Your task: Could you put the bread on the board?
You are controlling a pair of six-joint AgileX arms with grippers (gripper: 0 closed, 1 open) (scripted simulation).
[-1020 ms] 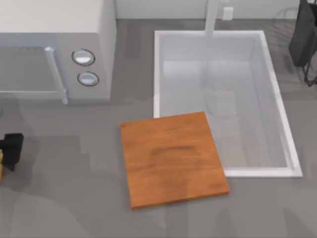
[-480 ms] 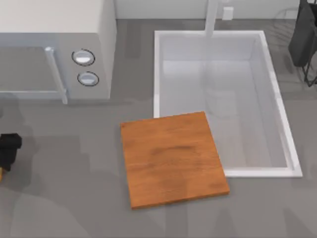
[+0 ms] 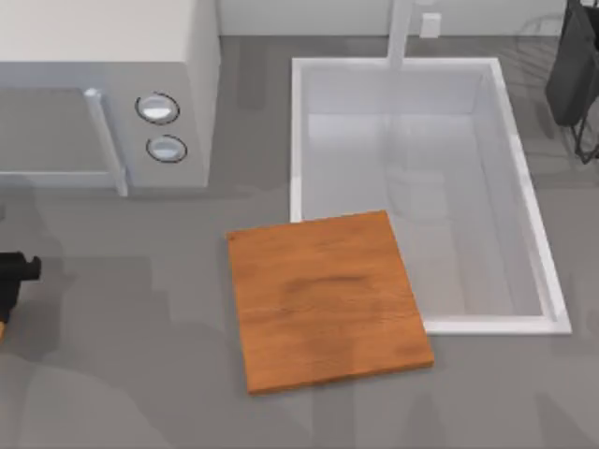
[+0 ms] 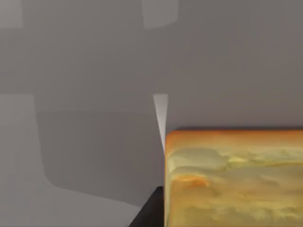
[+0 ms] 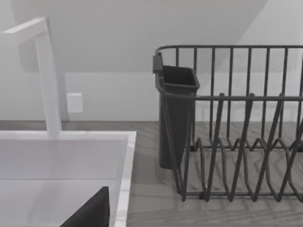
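While the board (image 3: 328, 299) lies bare, bread (image 4: 234, 182) — by left gripper (image 3: 11, 281)

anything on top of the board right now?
Nothing: the board shows bare wood grain. The bread is close under the left wrist camera, left gripper at the table's left edge. What's under the board is hidden.

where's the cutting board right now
In the top view the board lies flat on the grey table near the middle, its right corner overlapping the white sink rim, with the microwave up to its left.
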